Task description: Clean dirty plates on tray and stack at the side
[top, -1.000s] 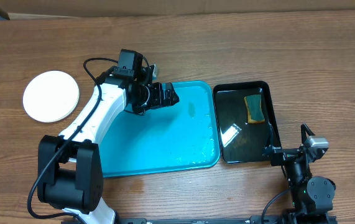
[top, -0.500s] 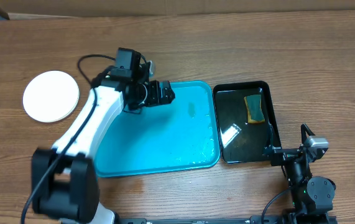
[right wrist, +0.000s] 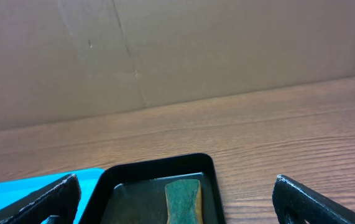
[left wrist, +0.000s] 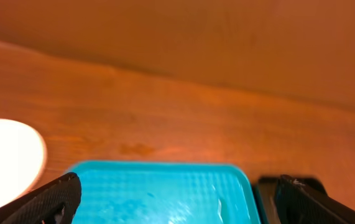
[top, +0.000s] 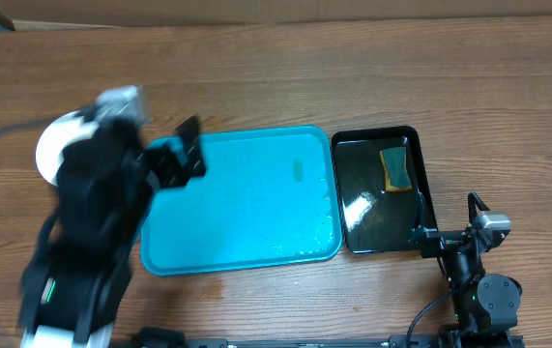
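At upper left, the plates sit off the tray; left hand and right hand gape empty. We judge stacking done; next, park arms.

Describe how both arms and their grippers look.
The left arm is motion-blurred: bulky and black with white shell parts, ending in black fingers. The right arm is black with round joints, a grey camera block and a looping black cable. Its fingers are black too.
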### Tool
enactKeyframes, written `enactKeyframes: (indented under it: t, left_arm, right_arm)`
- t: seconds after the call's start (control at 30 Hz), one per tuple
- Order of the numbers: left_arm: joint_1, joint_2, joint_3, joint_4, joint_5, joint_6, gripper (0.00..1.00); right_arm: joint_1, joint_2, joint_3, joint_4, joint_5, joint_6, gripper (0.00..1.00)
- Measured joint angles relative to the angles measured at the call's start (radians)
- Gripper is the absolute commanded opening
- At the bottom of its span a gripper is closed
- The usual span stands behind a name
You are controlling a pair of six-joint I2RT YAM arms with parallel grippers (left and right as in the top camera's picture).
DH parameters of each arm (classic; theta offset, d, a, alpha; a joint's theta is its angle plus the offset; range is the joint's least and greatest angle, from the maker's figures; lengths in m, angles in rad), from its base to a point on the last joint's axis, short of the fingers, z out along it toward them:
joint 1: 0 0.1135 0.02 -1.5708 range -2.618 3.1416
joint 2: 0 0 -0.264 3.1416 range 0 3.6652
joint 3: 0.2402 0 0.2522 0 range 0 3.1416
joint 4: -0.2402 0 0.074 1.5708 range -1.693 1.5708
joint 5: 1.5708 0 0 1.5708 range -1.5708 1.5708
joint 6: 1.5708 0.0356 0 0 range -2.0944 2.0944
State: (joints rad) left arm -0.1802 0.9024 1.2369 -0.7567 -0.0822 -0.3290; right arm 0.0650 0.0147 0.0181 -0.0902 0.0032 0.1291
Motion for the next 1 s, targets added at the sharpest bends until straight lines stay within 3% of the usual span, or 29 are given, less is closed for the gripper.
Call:
enactKeyframes:
  t: [0.33,0.43,0.7,0.83,1.0]
  left_arm:
    - [0.137,-0.507,-0.399,-0.003,-0.037,0.000,1.00]
    - [0.174,-0.618,-0.549,0.135,-0.012,0.000,1.00]
    - [0.261,-0.833,-0.907,0.769,0.167,0.000,1.00]
    - [0.261,-0.884,-1.020,0.890,0.219,0.000,1.00]
    - [0.261,-0.885,-1.110,0.914,0.237,0.000,1.00]
  right_arm:
    - [0.000,0.000,0.000,0.001,0.000,0.000,1.00]
    - [0.000,0.000,0.000,0.000,0.000,0.000,1.00]
    - [0.000,0.000,0.000,0.000,0.000,0.000,1.00]
    - [0.000,0.000,0.000,0.000,0.000,0.000,1.00]
    - [0.000,0.000,0.000,0.000,0.000,0.000,1.00]
